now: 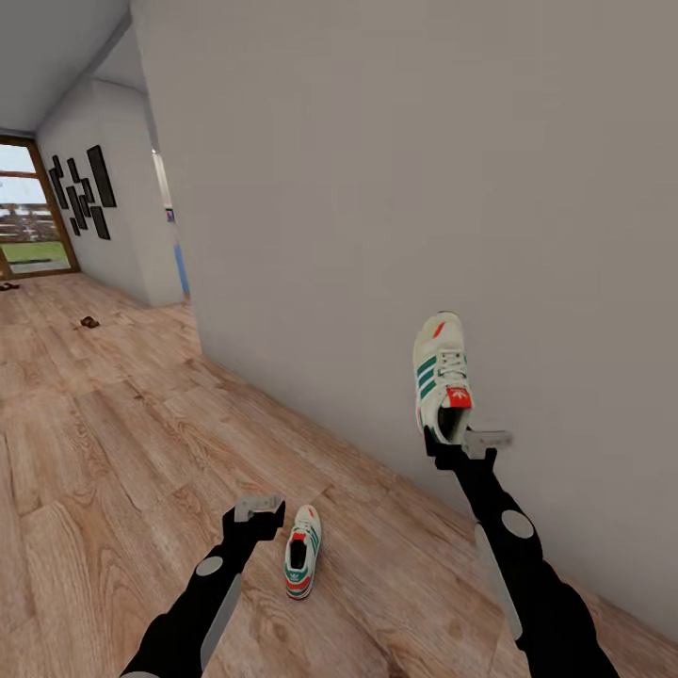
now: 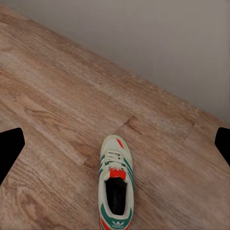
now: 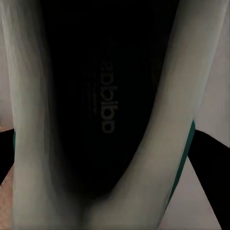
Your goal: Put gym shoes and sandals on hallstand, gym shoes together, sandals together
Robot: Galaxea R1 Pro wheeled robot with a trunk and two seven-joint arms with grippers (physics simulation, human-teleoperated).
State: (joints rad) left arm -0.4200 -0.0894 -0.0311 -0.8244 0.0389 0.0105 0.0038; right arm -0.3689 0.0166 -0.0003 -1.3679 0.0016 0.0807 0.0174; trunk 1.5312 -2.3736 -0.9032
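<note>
Nearest, the left hand (image 1: 259, 509) hangs with its fingers spread apart above the corridor floor (image 1: 113, 443), holding nothing. Just beside it a gym shoe (image 1: 301, 551) lies upright on the planks, toe toward the grey wall (image 1: 424, 169). Further on, the right hand (image 1: 468, 441) grips the heel of the second gym shoe (image 1: 443, 377), raised off the floor with its toe up against the wall. Far down the corridor a small brown sandal (image 1: 89, 322) lies on the floor.
</note>
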